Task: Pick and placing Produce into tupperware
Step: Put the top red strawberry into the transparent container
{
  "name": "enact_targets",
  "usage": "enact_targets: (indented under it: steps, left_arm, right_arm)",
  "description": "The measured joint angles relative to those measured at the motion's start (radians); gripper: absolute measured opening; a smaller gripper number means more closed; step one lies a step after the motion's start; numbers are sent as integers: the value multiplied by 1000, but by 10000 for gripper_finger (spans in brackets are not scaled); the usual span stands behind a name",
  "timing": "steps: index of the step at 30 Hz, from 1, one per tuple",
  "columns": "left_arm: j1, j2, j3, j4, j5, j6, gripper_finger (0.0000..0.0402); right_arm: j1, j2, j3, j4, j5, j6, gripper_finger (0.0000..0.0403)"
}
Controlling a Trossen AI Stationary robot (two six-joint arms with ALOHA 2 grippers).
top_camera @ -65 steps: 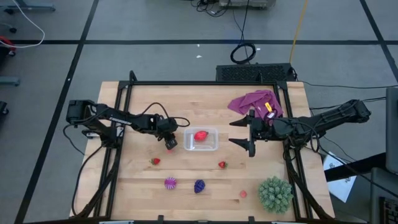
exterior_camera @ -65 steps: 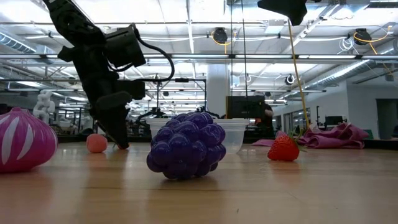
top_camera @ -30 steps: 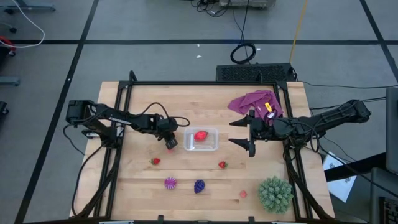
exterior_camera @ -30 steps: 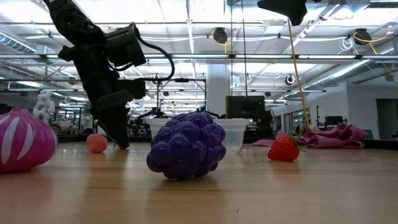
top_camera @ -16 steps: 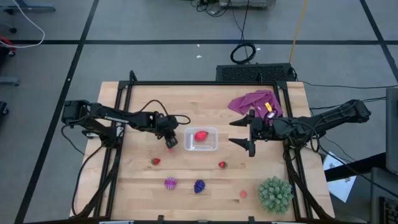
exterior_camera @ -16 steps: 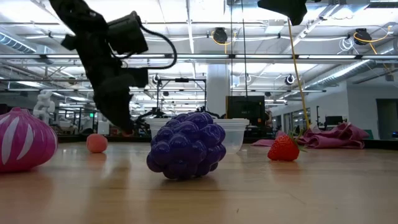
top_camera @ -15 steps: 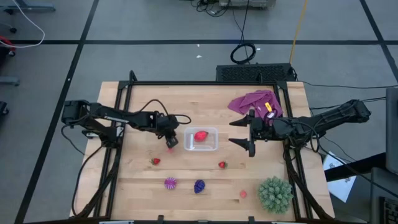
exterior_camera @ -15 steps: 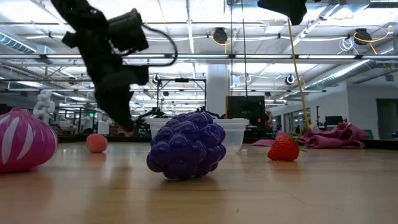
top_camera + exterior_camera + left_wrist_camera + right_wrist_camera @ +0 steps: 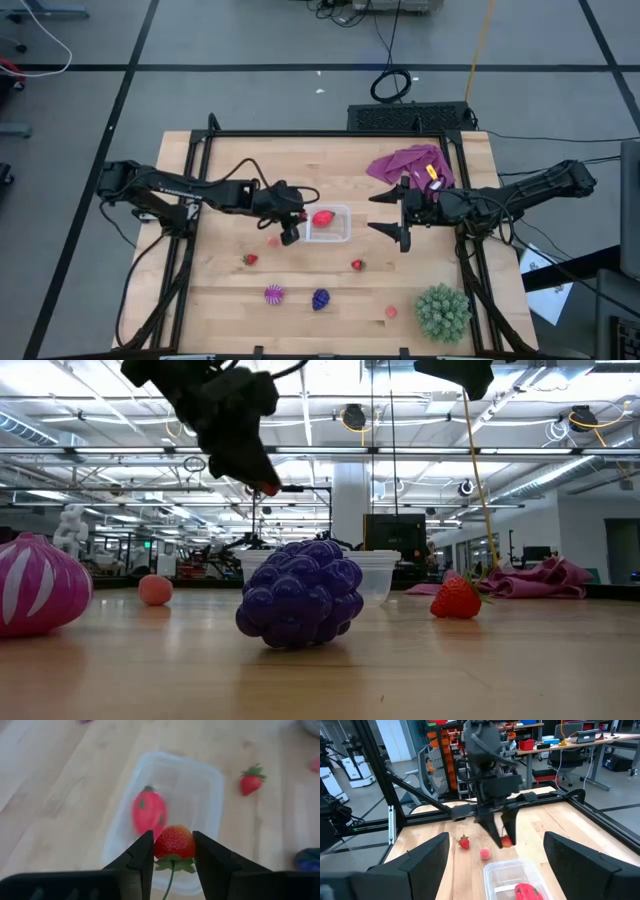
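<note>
Strawberry [image 9: 174,842] is pinched between the closed fingers [image 9: 141,855] of the left gripper [image 9: 291,233], held off the surface [image 9: 230,300] just beside the near-left edge of the tupperware [image 9: 343,234], with its green stem end up toward the palm. That clear box sits near the middle of the wooden surface and holds one red piece [image 9: 322,217]. In the low view the left gripper is raised well above the wood, the red fruit showing at its tip [image 9: 268,488]. Other produce lies loose on the surface: a small pink bit [image 9: 271,241] next to the gripper, a strawberry [image 9: 249,259] nearer the front left, another strawberry [image 9: 357,265] in front of the box, a striped magenta fruit [image 9: 273,294], a dark purple bumpy cluster [image 9: 320,298] beside it, and a pink bit [image 9: 391,311] farther right. The right gripper [image 9: 397,213] waits to the right of the box, its fingers [image 9: 425,857] spread wide and holding nothing. A big green spiky ball [image 9: 442,311] rests at the front right, and a magenta cloth [image 9: 410,163] lies at the back right.
</note>
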Motion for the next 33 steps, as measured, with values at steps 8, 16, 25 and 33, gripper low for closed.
enact_targets:
  steps: [8,16,25,33]
  left_arm:
    - [-16,61,0,48,0,-6,118]
    - [-16,158,-2,98,20,-9,118]
    - [-11,226,-2,137,52,-23,121]
    - [-6,238,-2,135,46,-25,135]
  right_arm:
    - [0,0,0,1,0,0,317]
    - [0,0,0,1,0,0,317]
    - [0,0,0,1,0,0,317]
    - [0,0,0,1,0,0,317]
